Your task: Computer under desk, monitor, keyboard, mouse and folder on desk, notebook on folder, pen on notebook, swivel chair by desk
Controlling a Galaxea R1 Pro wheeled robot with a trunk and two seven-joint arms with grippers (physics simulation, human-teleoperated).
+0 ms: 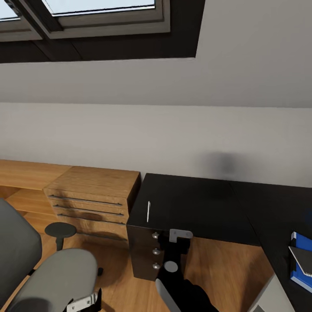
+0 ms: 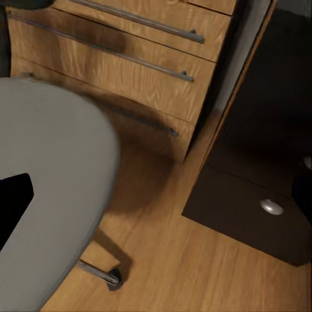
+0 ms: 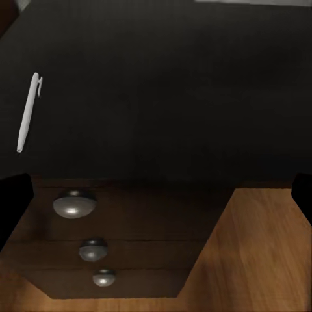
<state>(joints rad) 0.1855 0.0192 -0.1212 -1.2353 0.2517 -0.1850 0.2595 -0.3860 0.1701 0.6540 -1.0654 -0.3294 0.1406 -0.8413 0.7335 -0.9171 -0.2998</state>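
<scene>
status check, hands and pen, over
Right hand near desk edge, jaw state unclear. Pen loose on desk. Notebook on folder. Nothing blocking.

The head view looks forward and down from above the desk (image 1: 195, 203) toward the wall, taking in the desk's left end, the wooden drawer unit (image 1: 91, 203) beside it and the swivel chair (image 1: 52, 268) at lower left. The right wrist view sits close over the desk's front left corner, facing its black top, the pen (image 3: 27, 112) and the knobbed drawer front (image 3: 75, 205) below; the head view shares these. The left wrist view looks steeply down, close to the chair seat (image 2: 52, 195), sharing the wooden drawers (image 2: 130, 65) and floor.
</scene>
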